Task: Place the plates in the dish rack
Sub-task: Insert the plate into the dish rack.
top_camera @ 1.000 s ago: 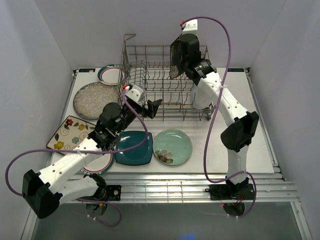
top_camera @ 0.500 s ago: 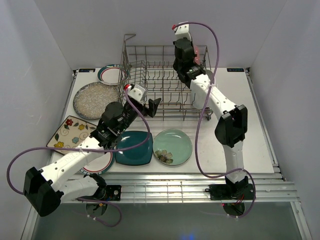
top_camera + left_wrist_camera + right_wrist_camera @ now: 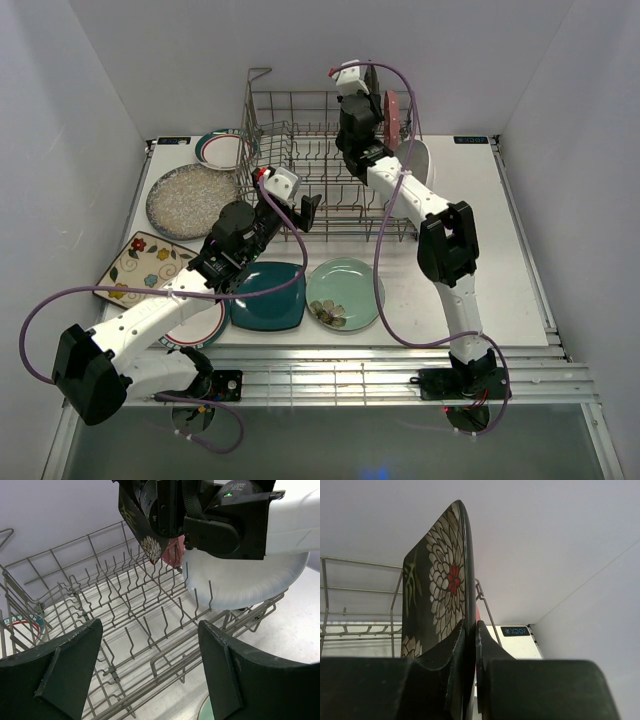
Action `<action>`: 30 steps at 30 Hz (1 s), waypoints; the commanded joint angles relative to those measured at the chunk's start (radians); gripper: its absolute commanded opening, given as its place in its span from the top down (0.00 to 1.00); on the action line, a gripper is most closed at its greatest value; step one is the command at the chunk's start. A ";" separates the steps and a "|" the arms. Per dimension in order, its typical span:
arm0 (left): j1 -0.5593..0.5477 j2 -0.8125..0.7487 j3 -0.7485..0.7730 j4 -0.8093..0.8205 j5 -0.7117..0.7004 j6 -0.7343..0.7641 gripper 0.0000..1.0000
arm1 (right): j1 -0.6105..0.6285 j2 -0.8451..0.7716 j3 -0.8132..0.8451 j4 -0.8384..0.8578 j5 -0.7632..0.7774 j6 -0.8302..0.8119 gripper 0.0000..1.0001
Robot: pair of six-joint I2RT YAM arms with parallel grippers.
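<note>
The rack [image 3: 300,160] stands at the back of the surface [image 3: 500,230]. At its right end a pink plate [image 3: 393,112] and a white oval plate [image 3: 418,160] stand on edge. Just left of them the black floral plate [image 3: 440,595] hangs upright over the tines [image 3: 165,615], the right hand [image 3: 470,630] clamped on its edge. The tines further left are bare. The left hand [image 3: 303,212] hovers at the rack's near side, fingers wide apart, holding nothing. A teal plate [image 3: 268,296] and a mint plate [image 3: 345,292] lie flat near the front edge.
</note>
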 commanded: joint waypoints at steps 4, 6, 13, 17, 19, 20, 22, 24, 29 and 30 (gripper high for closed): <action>0.003 -0.020 0.003 0.024 -0.003 0.003 0.12 | -0.004 -0.143 -0.051 0.278 0.028 -0.007 0.92; 0.003 -0.023 0.002 0.024 -0.001 0.001 0.12 | -0.004 -0.172 -0.080 0.288 0.022 0.018 0.92; 0.003 -0.035 -0.003 0.024 0.011 -0.003 0.12 | -0.002 -0.247 -0.201 0.372 0.051 0.021 0.92; 0.003 -0.041 -0.007 0.025 0.016 -0.003 0.12 | -0.004 -0.307 -0.284 0.393 0.050 0.030 0.92; 0.003 -0.044 -0.006 0.025 0.020 -0.005 0.12 | -0.004 -0.327 -0.308 0.395 0.042 0.038 0.92; 0.003 -0.046 -0.006 0.024 0.023 -0.005 0.12 | -0.004 -0.339 -0.316 0.393 0.042 0.038 0.92; 0.001 -0.047 -0.006 0.025 0.023 -0.005 0.12 | -0.004 -0.342 -0.321 0.389 0.039 0.036 0.92; 0.003 -0.047 -0.007 0.024 0.026 -0.006 0.12 | -0.004 -0.329 -0.309 0.378 0.038 0.030 0.92; 0.003 -0.051 -0.009 0.022 0.028 -0.005 0.12 | -0.004 -0.252 -0.214 0.340 0.044 0.016 0.92; 0.003 -0.051 -0.007 0.022 0.029 -0.006 0.12 | -0.004 -0.238 -0.198 0.334 0.044 0.013 0.92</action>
